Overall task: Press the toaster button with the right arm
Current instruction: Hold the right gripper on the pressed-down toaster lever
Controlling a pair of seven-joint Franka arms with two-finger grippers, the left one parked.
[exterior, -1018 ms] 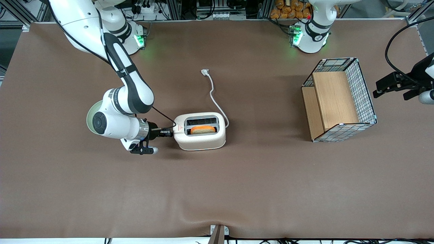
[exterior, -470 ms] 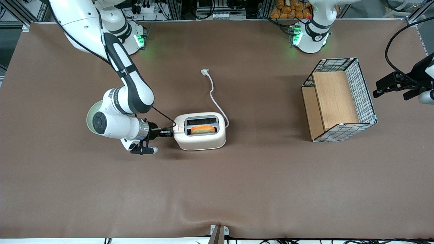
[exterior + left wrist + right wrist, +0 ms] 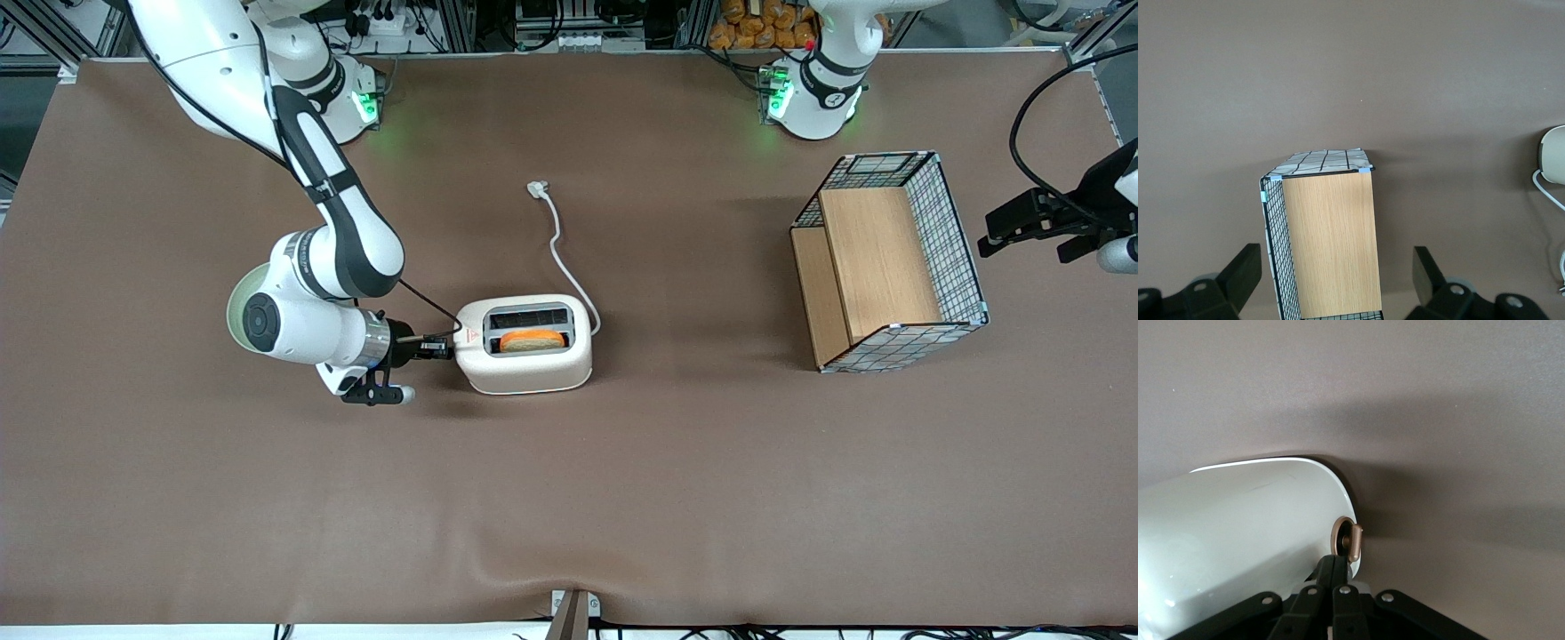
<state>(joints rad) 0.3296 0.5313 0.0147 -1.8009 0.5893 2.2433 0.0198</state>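
Observation:
The cream-white toaster (image 3: 524,360) stands mid-table with a slice of toast (image 3: 532,340) in the slot nearer the front camera. Its white cord (image 3: 562,258) runs away from the camera to a plug (image 3: 537,188). The right arm (image 3: 342,240) reaches down beside the toaster's narrow end. Its gripper (image 3: 442,347) points mostly down and is shut, with the fingertips against that end. In the right wrist view the shut gripper (image 3: 1333,564) touches the toaster (image 3: 1238,533) right beside the small round toaster button (image 3: 1353,543), which sticks out of a ring.
A wire basket with a wooden board (image 3: 889,267) lies toward the parked arm's end of the table; it also shows in the left wrist view (image 3: 1328,240). A pale green round thing (image 3: 233,307) is partly hidden by the right arm's wrist.

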